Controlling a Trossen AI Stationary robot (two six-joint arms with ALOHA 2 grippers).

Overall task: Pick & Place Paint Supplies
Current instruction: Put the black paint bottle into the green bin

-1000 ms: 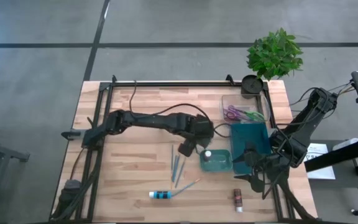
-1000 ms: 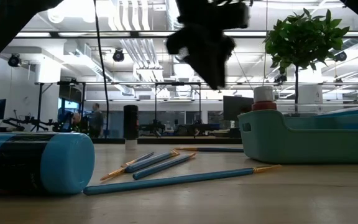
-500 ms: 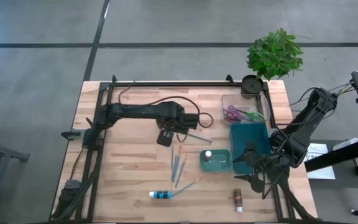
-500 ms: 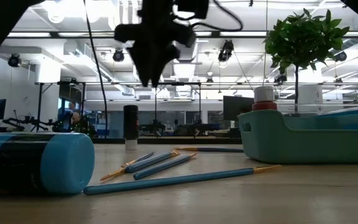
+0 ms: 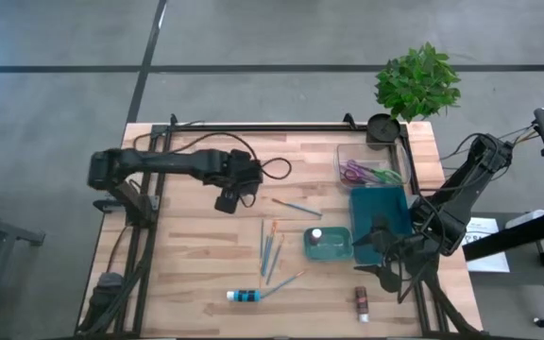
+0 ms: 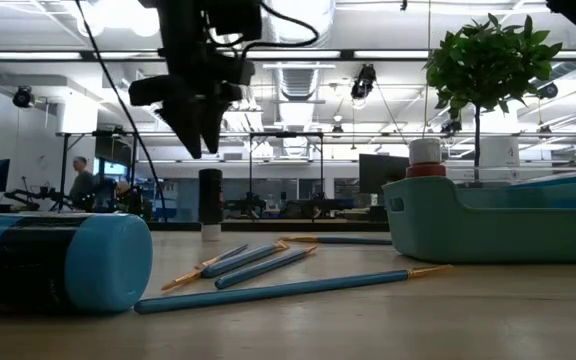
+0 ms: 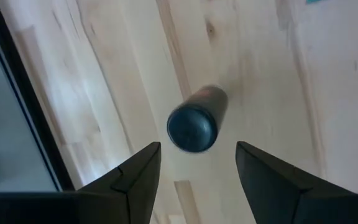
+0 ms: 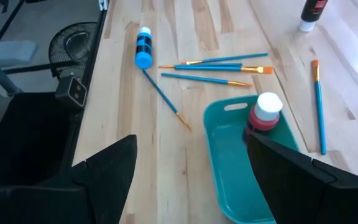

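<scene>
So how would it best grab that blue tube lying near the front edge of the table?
Probably from straight above, closing across the middle of the blue tube. It lies flat on its side on the table, its round body narrow enough to pinch across. One brush ends right beside its cap, so the middle keeps the fingers clear. The left tool hangs open, farther back.

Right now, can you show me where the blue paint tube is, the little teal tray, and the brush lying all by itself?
blue paint tube point(image 5: 244, 296), high view, middle of its body.
teal tray point(image 8: 224, 180), right wrist view, bare floor inside it.
lone brush point(image 8: 319, 107), right wrist view, middle of its blue handle.
</scene>
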